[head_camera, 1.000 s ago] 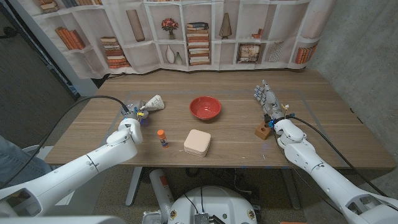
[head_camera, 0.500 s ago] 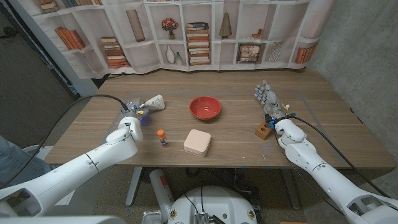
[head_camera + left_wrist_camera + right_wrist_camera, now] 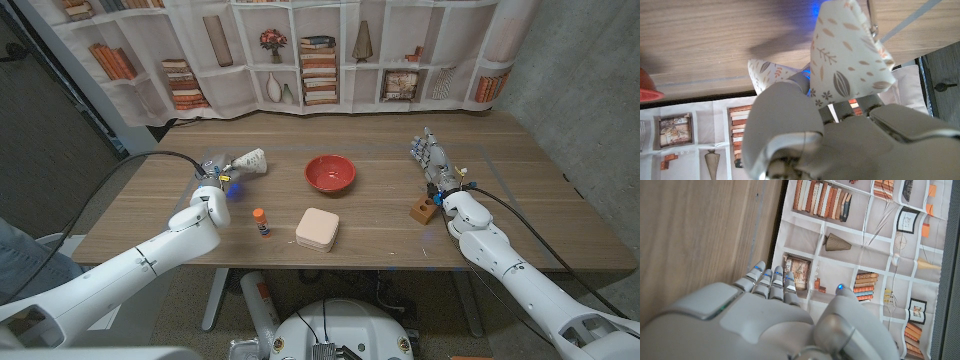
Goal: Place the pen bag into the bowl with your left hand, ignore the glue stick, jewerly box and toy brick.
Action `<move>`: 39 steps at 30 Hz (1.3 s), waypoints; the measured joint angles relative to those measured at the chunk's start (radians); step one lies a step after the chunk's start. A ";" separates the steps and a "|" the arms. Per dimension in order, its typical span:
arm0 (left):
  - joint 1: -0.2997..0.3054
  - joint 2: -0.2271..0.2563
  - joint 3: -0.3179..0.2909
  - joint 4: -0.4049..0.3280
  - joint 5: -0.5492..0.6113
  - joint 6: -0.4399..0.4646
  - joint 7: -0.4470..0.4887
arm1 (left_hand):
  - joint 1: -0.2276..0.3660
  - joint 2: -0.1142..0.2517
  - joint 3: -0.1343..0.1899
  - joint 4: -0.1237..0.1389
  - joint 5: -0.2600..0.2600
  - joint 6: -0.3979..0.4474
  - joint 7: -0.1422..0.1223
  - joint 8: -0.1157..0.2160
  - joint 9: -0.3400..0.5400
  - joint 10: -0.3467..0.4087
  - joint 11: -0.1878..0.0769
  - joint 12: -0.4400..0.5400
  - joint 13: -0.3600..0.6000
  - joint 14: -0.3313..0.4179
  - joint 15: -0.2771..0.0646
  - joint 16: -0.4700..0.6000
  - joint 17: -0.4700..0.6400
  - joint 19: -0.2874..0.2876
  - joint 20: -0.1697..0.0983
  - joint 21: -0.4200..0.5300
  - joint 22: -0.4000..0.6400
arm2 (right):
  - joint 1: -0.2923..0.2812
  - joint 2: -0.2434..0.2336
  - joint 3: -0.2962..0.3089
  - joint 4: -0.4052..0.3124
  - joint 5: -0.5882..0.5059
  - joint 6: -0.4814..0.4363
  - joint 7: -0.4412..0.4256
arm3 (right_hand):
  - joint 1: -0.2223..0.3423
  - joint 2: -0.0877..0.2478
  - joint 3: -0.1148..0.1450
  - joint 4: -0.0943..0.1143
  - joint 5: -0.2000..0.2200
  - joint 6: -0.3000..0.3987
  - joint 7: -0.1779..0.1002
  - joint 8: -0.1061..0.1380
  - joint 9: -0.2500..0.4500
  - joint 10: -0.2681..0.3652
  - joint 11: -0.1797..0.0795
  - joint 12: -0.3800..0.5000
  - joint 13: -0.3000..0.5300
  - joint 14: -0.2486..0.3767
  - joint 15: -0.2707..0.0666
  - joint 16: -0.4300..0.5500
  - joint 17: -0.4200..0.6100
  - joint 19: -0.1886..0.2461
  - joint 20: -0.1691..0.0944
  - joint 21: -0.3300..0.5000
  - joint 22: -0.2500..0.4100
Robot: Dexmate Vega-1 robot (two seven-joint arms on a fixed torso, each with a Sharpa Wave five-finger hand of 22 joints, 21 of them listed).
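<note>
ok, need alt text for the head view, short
The robot's left hand grips a leaf-patterned pen bag at the wooden table's left side, short of the red bowl at centre. A glue stick and a pink jewelry box sit nearer the front edge; the right hand waits, fingers extended, behind a toy brick.

A long wooden table with a pale brown grain stood before a white printed backdrop curtain showing shelves of books, vases and ornaments. A rough grey wall rose on one side, and a dark grey door stood on the other
</note>
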 measured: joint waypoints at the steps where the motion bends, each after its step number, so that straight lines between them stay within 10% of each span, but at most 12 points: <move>1: 0.000 0.000 0.000 0.000 -0.001 -0.001 0.002 | 0.000 0.000 0.000 0.000 -0.001 0.000 0.000 0.000 0.000 -0.001 -0.002 0.000 0.000 0.000 0.000 -0.002 0.000 0.000 0.000 0.000 0.000 | 0.000 0.000 0.000 0.000 0.000 0.000 0.000 | 0.000 0.000 0.000 0.000 0.000 0.000 0.000 0.000 0.000 0.000 0.000 0.000 0.000 0.000 0.000 0.000 0.000 0.000 0.000 0.000 0.000; 39: -0.005 0.016 -0.034 0.048 0.049 -0.209 0.036 | -0.029 -0.013 0.004 0.012 -0.015 0.009 -0.023 -0.001 -0.005 0.000 -0.011 -0.004 0.018 -0.015 0.005 -0.022 0.018 -0.093 0.007 -0.009 0.000 | 0.004 0.022 -0.003 0.013 -0.008 0.010 -0.026 | 0.000 0.000 -0.004 -0.004 0.000 0.005 0.005 0.000 0.000 0.004 0.004 0.000 0.000 0.000 0.000 0.000 0.000 0.007 0.000 -0.010 0.000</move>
